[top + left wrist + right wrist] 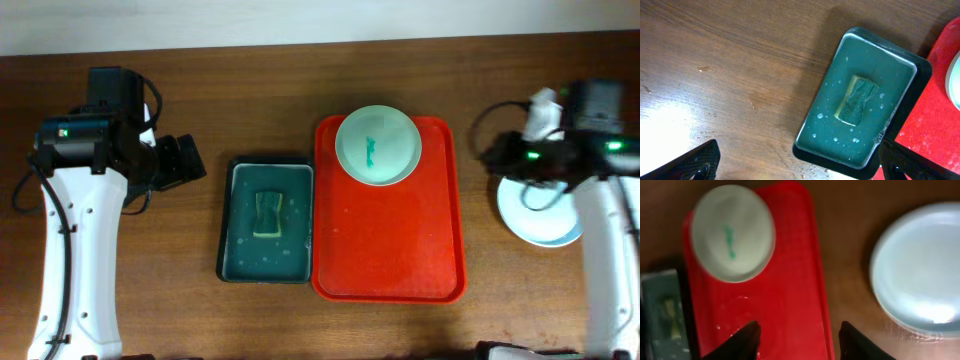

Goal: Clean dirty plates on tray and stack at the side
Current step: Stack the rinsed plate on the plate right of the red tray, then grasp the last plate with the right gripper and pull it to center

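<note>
Item: smeared plate (376,146), pale, with a teal streak at its centre, lying at the 12 o'clock end of the red tray (388,260). Side plate (540,222), clean, lying on the worktop (160,300) at 3 o'clock of the tray; whether it is one plate or a stack cannot be told. Right end effector (799,327): fingers half open, empty, above the tray's 3 o'clock edge, with the smeared plate at its 9 o'clock and the side plate at 5 o'clock. Dark tray (232,262) with sponge (267,214) sits at the red tray's 9 o'clock. Left end effector (188,160): wide, empty, at 10 o'clock of the dark tray.
</note>
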`<action>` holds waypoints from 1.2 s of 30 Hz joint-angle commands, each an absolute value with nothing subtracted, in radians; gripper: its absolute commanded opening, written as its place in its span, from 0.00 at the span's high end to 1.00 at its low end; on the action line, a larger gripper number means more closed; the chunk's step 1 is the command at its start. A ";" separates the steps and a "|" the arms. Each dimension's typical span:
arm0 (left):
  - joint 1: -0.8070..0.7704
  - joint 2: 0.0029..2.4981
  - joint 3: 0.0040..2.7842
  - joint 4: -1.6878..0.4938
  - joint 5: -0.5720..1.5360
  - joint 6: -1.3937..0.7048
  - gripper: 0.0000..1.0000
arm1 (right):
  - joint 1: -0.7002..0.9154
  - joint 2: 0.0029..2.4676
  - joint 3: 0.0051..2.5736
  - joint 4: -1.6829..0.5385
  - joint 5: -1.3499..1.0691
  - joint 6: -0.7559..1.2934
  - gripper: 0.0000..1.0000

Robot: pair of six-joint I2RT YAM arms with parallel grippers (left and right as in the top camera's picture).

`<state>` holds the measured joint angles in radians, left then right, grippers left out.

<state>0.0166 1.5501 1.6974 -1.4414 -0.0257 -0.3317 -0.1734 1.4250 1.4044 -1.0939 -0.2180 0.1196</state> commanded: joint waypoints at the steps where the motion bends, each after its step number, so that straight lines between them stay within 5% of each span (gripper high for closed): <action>1: 0.021 1.537 1.711 -1.442 -0.022 -0.320 0.00 | 0.032 1.506 1.401 -0.996 -0.070 0.092 0.48; 9: 0.021 1.537 1.711 -1.442 -0.022 -0.320 0.01 | 0.096 2.019 1.401 -0.633 -0.070 0.093 0.49; 12: 0.021 1.537 1.711 -1.442 -0.022 -0.320 0.01 | 0.096 2.050 1.401 -0.654 -0.101 0.114 0.96; 22: 0.021 1.537 1.711 -1.442 -0.022 -0.320 0.01 | 0.098 1.810 1.375 -1.201 -0.104 0.321 0.96; 28: 0.021 1.537 1.711 -1.442 -0.022 -0.320 0.01 | 0.100 1.698 0.897 -0.722 -0.374 0.427 0.96; 30: 0.021 1.537 1.711 -1.442 -0.022 -0.320 0.01 | 0.101 1.629 0.891 -0.745 -0.361 0.371 0.96; 34: 0.021 1.537 1.711 -1.442 -0.022 -0.320 0.01 | 0.099 1.432 0.919 -0.854 -0.246 0.371 0.58; 36: 0.021 1.537 1.711 -1.442 -0.022 -0.320 0.01 | 0.099 1.355 0.971 -0.908 -0.216 0.301 0.56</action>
<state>0.0166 1.5501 1.6985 -1.4406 -0.0261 -0.3317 0.0952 1.4288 0.9077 -0.8810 -0.2752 0.3702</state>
